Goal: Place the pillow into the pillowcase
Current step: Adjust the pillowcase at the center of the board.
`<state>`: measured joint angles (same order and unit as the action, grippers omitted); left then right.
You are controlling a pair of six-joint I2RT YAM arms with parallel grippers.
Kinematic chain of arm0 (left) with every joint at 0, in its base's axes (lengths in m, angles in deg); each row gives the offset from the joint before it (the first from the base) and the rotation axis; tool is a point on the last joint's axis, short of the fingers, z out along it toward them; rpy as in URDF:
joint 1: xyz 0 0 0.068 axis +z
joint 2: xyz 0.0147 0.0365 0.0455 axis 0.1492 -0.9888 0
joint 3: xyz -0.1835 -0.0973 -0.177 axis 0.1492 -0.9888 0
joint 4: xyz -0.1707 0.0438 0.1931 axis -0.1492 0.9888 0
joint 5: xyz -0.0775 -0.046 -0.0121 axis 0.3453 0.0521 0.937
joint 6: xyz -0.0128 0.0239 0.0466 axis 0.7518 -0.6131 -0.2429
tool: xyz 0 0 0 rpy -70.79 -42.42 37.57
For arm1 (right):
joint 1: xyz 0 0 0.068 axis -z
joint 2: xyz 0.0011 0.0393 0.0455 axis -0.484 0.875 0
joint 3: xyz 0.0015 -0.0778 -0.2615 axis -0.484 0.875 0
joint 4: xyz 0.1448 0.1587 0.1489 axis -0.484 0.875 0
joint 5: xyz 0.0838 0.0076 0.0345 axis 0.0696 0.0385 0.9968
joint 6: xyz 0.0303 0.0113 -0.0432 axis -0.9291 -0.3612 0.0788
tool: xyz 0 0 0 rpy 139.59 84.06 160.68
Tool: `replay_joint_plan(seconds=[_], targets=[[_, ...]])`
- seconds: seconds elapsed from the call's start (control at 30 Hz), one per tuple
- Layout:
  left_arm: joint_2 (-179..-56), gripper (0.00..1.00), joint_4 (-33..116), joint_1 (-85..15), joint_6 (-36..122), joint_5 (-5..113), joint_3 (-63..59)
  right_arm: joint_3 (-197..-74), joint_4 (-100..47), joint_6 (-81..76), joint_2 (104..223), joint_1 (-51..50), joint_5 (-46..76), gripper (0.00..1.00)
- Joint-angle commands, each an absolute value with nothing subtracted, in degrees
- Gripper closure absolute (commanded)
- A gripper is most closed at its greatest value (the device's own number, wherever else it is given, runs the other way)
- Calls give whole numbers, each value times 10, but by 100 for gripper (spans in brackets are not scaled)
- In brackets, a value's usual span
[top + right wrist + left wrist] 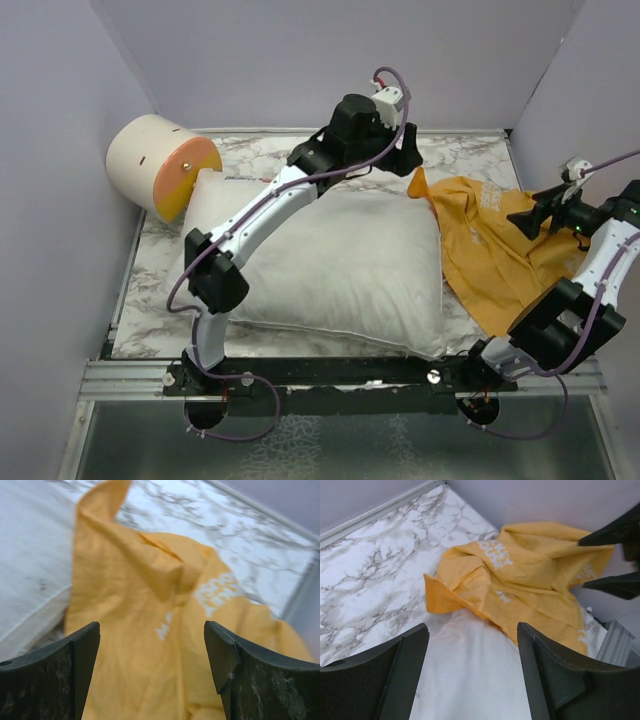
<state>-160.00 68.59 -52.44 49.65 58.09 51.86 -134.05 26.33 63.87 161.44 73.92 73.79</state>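
Observation:
The white pillow (330, 260) lies flat across the middle of the table. The orange-yellow pillowcase (495, 250) lies crumpled to its right, white lettering up, with one corner over the pillow's far right end. My left gripper (408, 160) hovers over that far right corner of the pillow. In the left wrist view it (472, 630) is open, with bare pillow (470, 675) between its fingers and the pillowcase (530, 580) just beyond them. My right gripper (527, 217) hangs above the pillowcase; in its own view it (150, 630) is open with only the pillowcase (145, 605) below.
A cream-and-orange cylinder (160, 165) rests at the back left, touching the pillow's corner. Grey walls close in the marble table (460, 150) on three sides. A black rail (340, 372) runs along the near edge.

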Motion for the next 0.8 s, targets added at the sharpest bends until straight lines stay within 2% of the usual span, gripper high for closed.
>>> replay_joint_plan(seconds=[0.0,0.07,0.13,0.23,0.33,0.5,0.63,0.77], targets=[[-1464,24,528,-527,481,649,347,-1328,438,764,1648,687,855,15],[-1409,19,482,-527,486,655,263,-1300,407,743,1645,653,838,15],[-1358,15,441,-527,496,664,186,-1276,322,656,1637,614,800,15],[-1312,14,402,-527,521,686,93,-1253,155,481,1638,571,719,15],[-1293,14,372,-526,562,695,30,-1282,65,376,1682,534,628,16],[-1262,16,344,-527,611,673,-38,-1383,26,291,1784,510,523,31],[-1246,16,421,-541,555,601,-35,-1414,83,319,1810,506,579,35],[-1226,16,483,-591,455,499,-36,-1359,187,447,1749,500,699,35]])
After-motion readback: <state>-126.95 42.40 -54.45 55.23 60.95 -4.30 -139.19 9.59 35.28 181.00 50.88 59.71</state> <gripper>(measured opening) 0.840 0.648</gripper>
